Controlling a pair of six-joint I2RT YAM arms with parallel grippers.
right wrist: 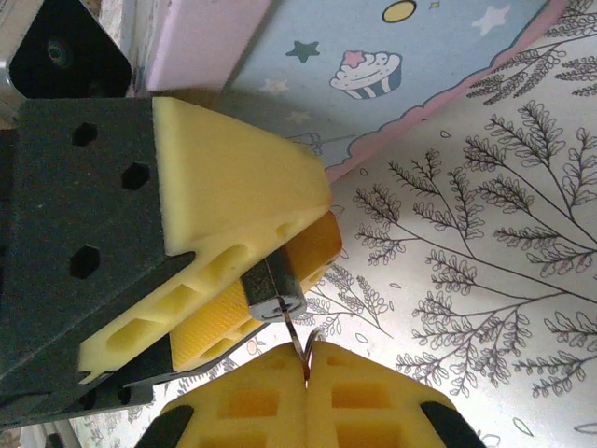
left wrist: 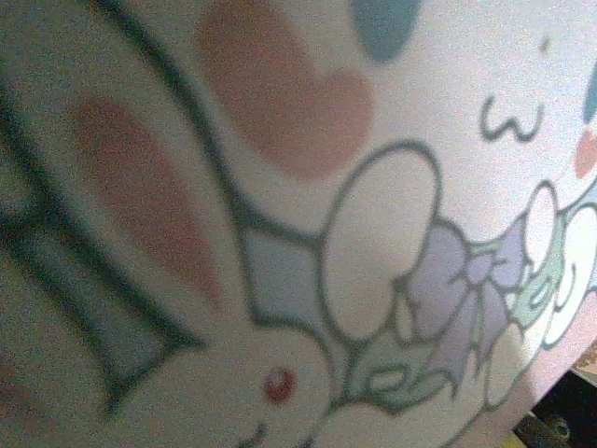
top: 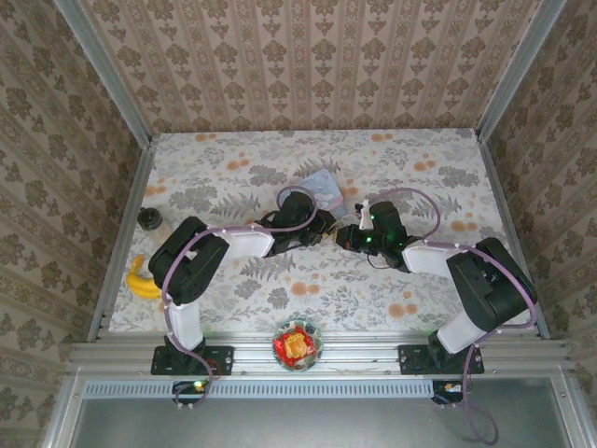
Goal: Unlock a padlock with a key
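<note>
The tiny black padlock (right wrist: 273, 291) hangs above the table, pinched between the yellow fingers (right wrist: 242, 201) of my left gripper (top: 325, 227), which is shut on it. A thin silvery key (right wrist: 297, 338) runs from the padlock's underside down into my right gripper (right wrist: 307, 373), whose pads are shut on it with a ring poking out beside it. Both grippers meet tip to tip at mid table, my right gripper (top: 347, 235) facing the left one. The shackle is hidden between the left fingers.
A pale blue cartoon tin (top: 320, 187) lies just behind the grippers; its print (left wrist: 373, 233) is close in front of the left wrist camera, and its pink edge (right wrist: 373, 65) shows at the top of the right wrist view. A round black knob (top: 149, 218), a banana (top: 142, 278) and a bowl (top: 298, 343) stand apart.
</note>
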